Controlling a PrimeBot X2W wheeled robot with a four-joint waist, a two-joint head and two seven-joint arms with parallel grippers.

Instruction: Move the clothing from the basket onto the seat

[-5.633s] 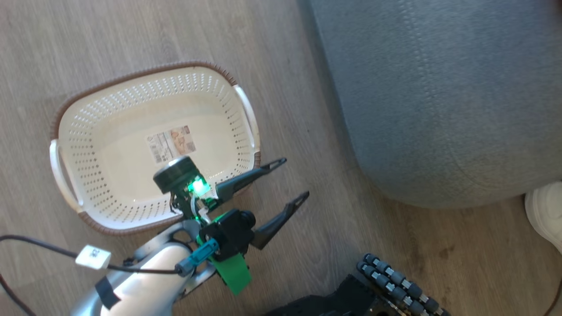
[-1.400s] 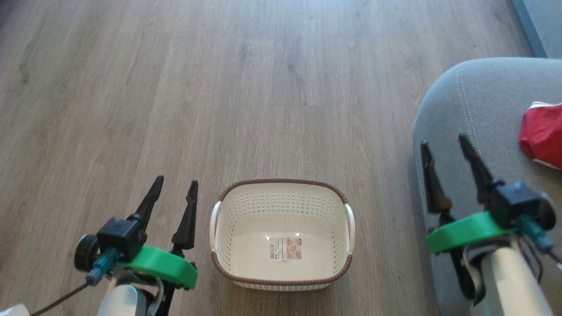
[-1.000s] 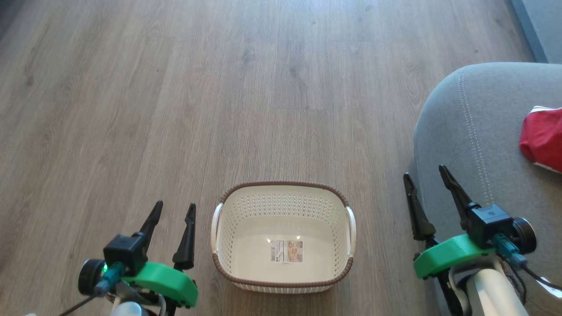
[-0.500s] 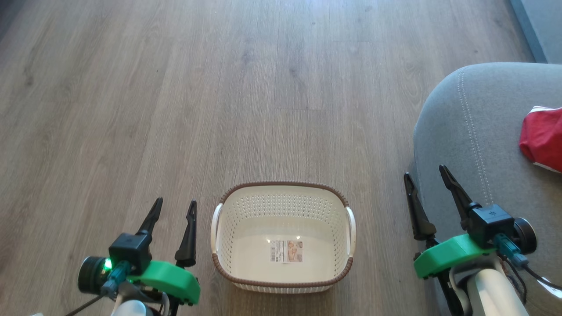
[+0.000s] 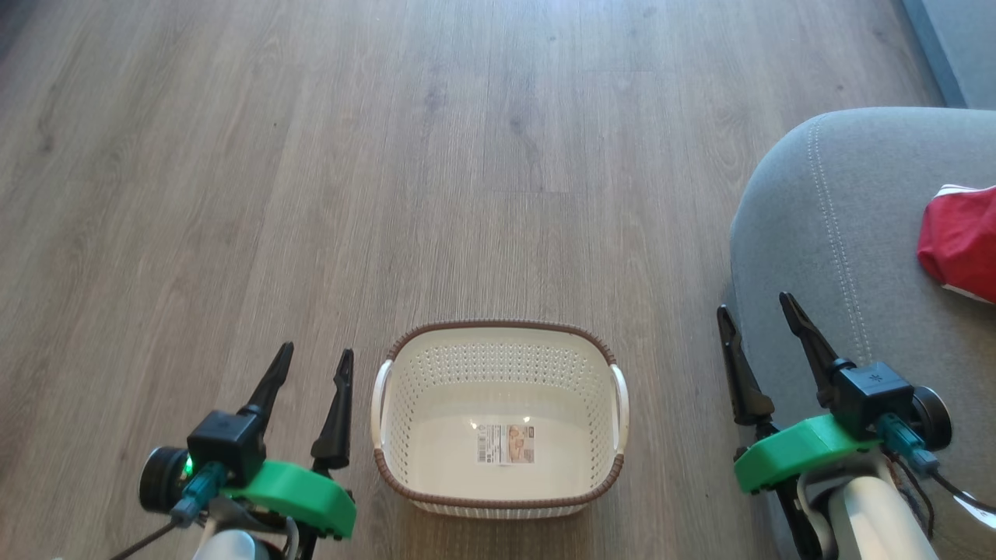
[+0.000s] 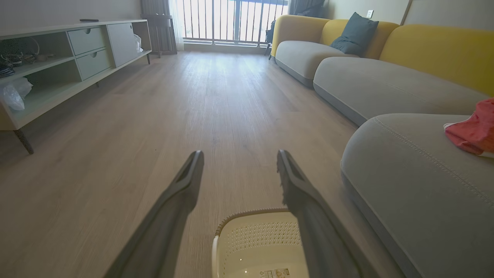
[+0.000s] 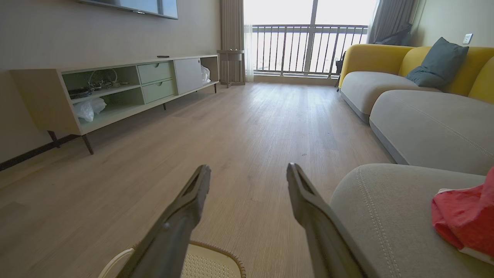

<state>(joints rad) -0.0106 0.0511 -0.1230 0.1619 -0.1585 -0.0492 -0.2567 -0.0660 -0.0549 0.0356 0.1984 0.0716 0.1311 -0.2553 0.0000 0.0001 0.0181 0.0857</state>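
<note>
The white basket (image 5: 502, 342) with its brown rim stands on the wood floor at bottom centre, holding nothing but a label sticker (image 5: 506, 443). Red clothing (image 5: 959, 243) with a white edge lies on the grey seat (image 5: 832, 225) at the right; it also appears in the left wrist view (image 6: 471, 131) and the right wrist view (image 7: 465, 218). My left gripper (image 5: 315, 358) hovers open just left of the basket. My right gripper (image 5: 755, 303) is open at the seat's front edge, apart from the clothing.
A low cabinet (image 7: 115, 92) with shelves and drawers runs along the left wall. More grey and yellow sofa sections (image 6: 370, 73) line the right side, with a dark cushion (image 6: 355, 34). Wood floor (image 5: 389, 155) stretches ahead toward a balcony railing (image 7: 308, 46).
Since the oldest frame the camera has swung round, so the basket now lies between both grippers. Over the last second the left gripper shifted slightly; the right arm lowered and then held still.
</note>
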